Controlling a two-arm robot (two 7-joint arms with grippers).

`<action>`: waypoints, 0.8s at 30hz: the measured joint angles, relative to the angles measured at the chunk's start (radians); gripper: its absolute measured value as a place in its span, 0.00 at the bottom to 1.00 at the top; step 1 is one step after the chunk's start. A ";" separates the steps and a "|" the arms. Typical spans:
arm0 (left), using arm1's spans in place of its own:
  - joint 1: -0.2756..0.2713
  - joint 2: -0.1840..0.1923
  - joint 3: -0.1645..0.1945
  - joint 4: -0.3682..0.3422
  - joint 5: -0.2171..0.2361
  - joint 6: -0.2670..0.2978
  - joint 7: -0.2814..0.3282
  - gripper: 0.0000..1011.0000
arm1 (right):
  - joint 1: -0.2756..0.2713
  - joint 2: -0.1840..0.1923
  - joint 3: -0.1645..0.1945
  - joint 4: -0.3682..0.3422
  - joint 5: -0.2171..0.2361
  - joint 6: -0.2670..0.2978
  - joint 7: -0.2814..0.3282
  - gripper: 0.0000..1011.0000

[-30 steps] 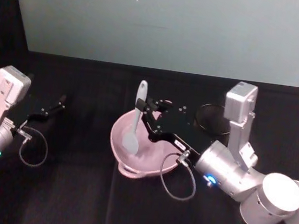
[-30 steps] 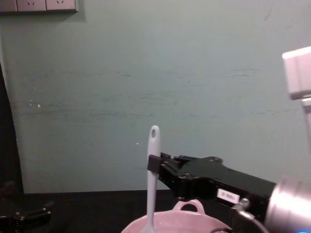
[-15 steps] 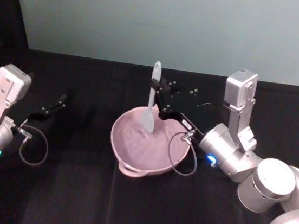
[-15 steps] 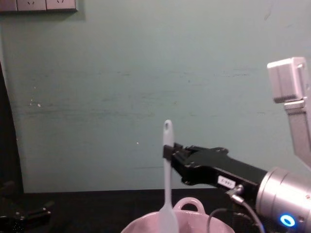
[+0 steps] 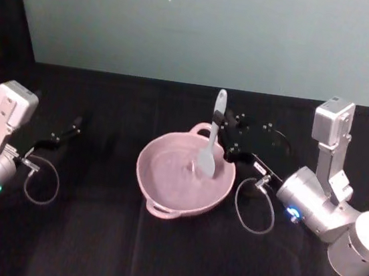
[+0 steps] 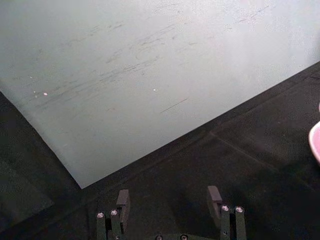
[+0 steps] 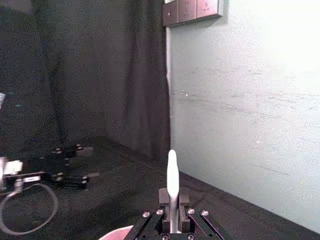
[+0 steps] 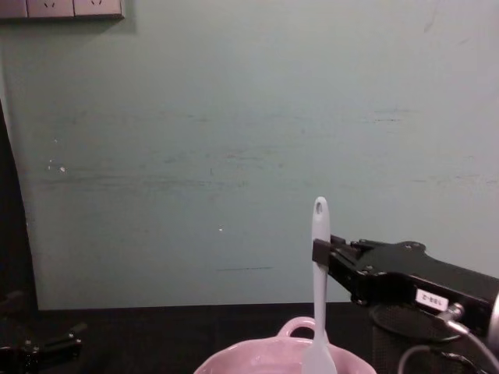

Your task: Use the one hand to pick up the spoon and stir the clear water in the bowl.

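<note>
The bowl (image 5: 164, 193) sits nearest on the dark desk (image 5: 90, 247), below the right gripper's (image 5: 222, 126) fingers and toward the robot's left of them. The pick-up looks done. The spoon (image 5: 212, 136) is off the desk, and those fingers are closed narrow on its handle a little under the oval hole. From the grip the handle stands nearly upright, with its holed end poking up above the fingers. The pale head hangs down below them, inside the bowl on the side closest to the gripper. In the chest view the head is cut off at its tip by the picture's bottom edge, so whether it is wetted cannot be told, and the water is too clear to make out. By this, the stirring seems to be in hand rather than finished, and sweeping the head around the bowl is what remains. Well off to the left of the working fingers, the left gripper (image 6: 168, 200) is parked low over the desk, its own fingers spread wide with nothing between them. Farther back, a black wire-mesh cup (image 8: 409, 331) stands under the right gripper's body, behind its fingers and beside the bowl.
</note>
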 joint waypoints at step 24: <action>0.000 0.000 0.000 0.000 0.000 0.000 0.000 1.00 | 0.052 -0.071 -0.101 0.043 0.032 0.007 0.030 0.11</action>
